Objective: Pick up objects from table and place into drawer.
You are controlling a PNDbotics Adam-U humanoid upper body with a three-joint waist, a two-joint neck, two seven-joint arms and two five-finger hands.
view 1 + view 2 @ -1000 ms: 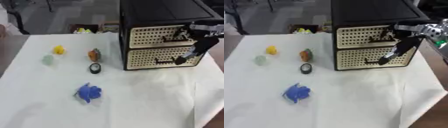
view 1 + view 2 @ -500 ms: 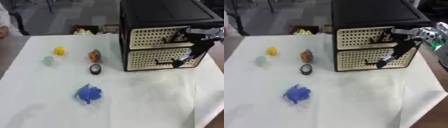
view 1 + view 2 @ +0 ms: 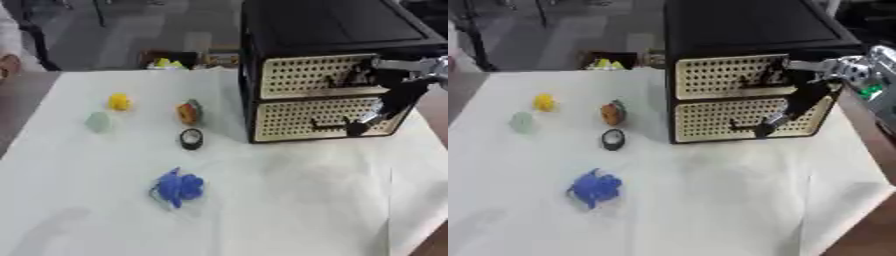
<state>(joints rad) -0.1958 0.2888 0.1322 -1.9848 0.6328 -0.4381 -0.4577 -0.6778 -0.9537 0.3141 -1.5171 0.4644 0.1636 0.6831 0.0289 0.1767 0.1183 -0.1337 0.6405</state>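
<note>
Left eye view: white-covered table [image 3: 289, 200] w/ a black cabinet [image 3: 328, 30] at the far right, two perforated cream drawers stacked in its front, upper drawer [image 3: 319, 75] and lower drawer [image 3: 324, 116]. Both look closed, or nearly so. The right hand [image 3: 385, 100] comes in from the right edge and hangs down across the drawer fronts, fingers reaching left to the upper drawer's dark handle [image 3: 328, 125], one slanting down by the lower handle. Can't tell whether the fingers are curled on the upper handle or just touching it.

Objects all sit on the cloth left of the cabinet: yellow piece [image 3: 120, 101], pale green piece [image 3: 98, 121], orange-and-green item [image 3: 188, 112], small black-and-white ring-shaped thing [image 3: 191, 138] just below it, and a blue crumpled item [image 3: 178, 187] nearer the front, well apart from the rest.

Right eye view: same layout. Silver wrist [image 3: 846, 67] w/ a green spot beside it, at the upper drawer's right end. No left hand visible in either view.
</note>
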